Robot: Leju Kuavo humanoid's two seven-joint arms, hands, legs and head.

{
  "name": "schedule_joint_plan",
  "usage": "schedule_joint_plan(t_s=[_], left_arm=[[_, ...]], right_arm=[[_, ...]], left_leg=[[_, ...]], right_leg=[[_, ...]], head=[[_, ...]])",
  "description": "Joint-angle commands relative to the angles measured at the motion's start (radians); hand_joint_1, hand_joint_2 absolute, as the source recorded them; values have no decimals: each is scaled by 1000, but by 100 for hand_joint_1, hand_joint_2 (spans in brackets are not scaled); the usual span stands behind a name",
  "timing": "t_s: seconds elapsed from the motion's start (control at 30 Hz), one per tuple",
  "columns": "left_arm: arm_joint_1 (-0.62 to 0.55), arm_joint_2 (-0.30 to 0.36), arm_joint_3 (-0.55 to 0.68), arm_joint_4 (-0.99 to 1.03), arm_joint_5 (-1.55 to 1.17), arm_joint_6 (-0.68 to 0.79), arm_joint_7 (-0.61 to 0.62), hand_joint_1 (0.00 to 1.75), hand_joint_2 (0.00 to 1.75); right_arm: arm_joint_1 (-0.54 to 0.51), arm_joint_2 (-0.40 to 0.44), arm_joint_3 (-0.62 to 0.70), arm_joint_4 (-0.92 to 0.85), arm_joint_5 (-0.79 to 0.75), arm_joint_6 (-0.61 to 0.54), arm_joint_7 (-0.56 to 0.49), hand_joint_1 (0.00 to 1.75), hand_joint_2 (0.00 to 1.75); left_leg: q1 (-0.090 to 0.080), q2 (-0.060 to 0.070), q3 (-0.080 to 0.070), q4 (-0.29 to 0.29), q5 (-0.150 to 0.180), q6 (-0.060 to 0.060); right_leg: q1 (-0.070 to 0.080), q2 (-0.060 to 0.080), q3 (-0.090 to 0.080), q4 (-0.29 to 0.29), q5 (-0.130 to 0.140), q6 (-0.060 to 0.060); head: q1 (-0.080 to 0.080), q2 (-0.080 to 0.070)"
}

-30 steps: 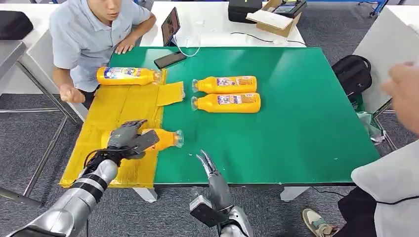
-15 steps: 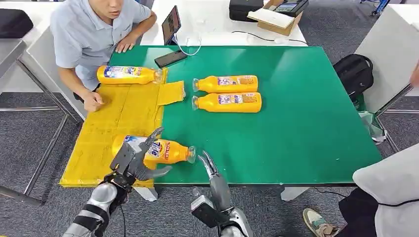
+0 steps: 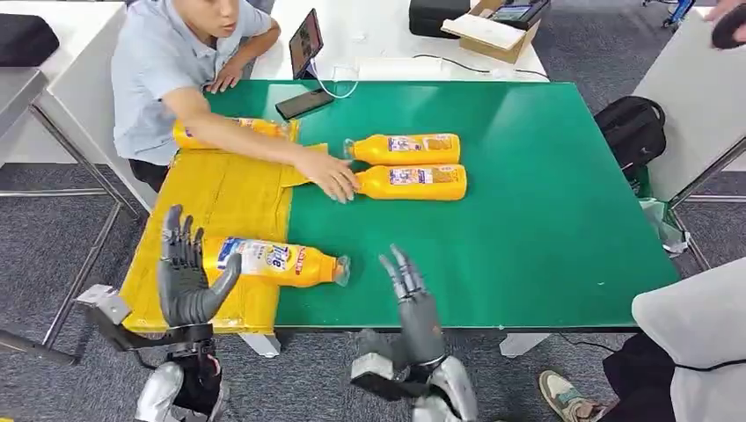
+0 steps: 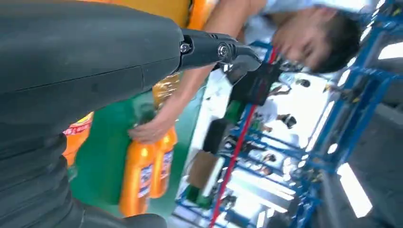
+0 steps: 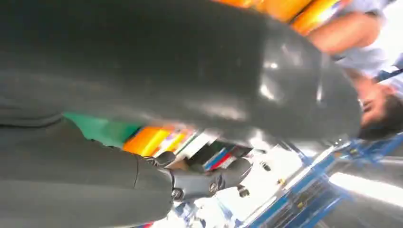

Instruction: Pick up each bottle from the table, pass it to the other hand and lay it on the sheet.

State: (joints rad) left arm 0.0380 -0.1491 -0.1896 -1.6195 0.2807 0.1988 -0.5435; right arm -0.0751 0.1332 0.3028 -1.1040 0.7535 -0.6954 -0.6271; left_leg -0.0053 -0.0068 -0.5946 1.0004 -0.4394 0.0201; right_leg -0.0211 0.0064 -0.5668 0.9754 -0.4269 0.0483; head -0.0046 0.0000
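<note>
**Both hands empty; one bottle lies across the sheet's right edge**

While a person reaches across the table, the left hand [image 3: 186, 274] stands upright at the near left corner, palm turned toward the table, fingers spread and holding nothing. It sits just left of the near bottle [image 3: 274, 261], apart from it as far as the head view shows.

That near bottle lies on its side, base on the yellow sheet [image 3: 230, 193], neck and cap reaching right onto the green table [image 3: 545, 202]. Its label faces up.

The right hand [image 3: 406, 290] rises at the near edge of the table, right of the bottle's cap, fingers extended close together and gripping nothing. A gap separates it from the cap.

A second bottle [image 3: 236, 128] lies on its side at the far end of the sheet, partly hidden behind the person's forearm.

Two further bottles lie side by side on the green surface right of the sheet, caps pointing left: the far bottle of the pair [image 3: 405, 148] and the near bottle of the pair [image 3: 413, 181]. The person's hand [image 3: 330, 178] rests at the neck end of the nearer one; whether it grips cannot be told.

A phone [image 3: 303, 105] lies at the far edge of the table.
</note>
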Motion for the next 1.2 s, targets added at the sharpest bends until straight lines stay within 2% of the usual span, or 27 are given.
schedule_joint_plan(t_s=[0.03,0.07,0.1,0.2,0.43,0.67,0.97,1.07,1.13,1.2], left_arm=[[105,-28,37,-116,-43,19,-45,0,175],[104,-28,36,-116,-44,20,-46,0,175],[99,-28,22,-112,-51,22,-47,0,175],[90,-30,-7,-105,-53,21,-45,0,175],[63,-25,-69,-70,-79,33,-45,0,175],[29,-17,-81,-8,-98,92,-3,0,175],[-25,-19,-107,56,-91,111,35,0,175],[-36,-10,-121,61,-92,115,39,0,175],[-52,-5,-135,69,-94,117,44,0,175],[-60,-3,-141,72,-93,118,47,0,175]], right_arm=[[-237,-228,-164,334,261,1,236,0,0],[-244,-233,-164,344,257,5,235,0,0],[-291,-254,-150,407,288,9,273,0,175],[-349,-271,-128,476,328,4,293,0,175],[-431,-253,-90,566,355,32,302,0,175],[-443,-210,-63,647,346,36,294,0,175],[-507,-159,-41,719,347,100,319,0,175],[-530,-152,-27,750,352,150,336,0,175],[-560,-149,0,785,378,240,392,0,175],[-580,-160,51,799,436,282,449,0,175]], left_leg=[[0,1,2,0,0,0],[1,0,1,0,0,0],[1,-1,2,0,0,0],[0,0,0,1,1,1],[-2,-1,0,1,1,1],[-1,0,1,0,1,1],[-1,0,0,0,1,1],[-1,-1,0,0,2,1],[-1,-1,1,1,1,1],[0,0,1,1,1,0]], right_leg=[[0,0,2,-2,1,0],[1,-2,4,-3,1,0],[2,-3,5,-4,1,-1],[0,-1,3,-2,2,0],[-2,-1,2,-1,2,2],[-1,-1,3,-2,2,1],[-1,0,1,-1,2,1],[-1,-1,2,-2,2,2],[-1,-1,2,-1,2,1],[0,0,2,-1,2,0]], head=[[0,0],[1,0],[1,0],[1,0],[0,0],[0,0],[0,0],[0,0],[0,0],[0,0]])
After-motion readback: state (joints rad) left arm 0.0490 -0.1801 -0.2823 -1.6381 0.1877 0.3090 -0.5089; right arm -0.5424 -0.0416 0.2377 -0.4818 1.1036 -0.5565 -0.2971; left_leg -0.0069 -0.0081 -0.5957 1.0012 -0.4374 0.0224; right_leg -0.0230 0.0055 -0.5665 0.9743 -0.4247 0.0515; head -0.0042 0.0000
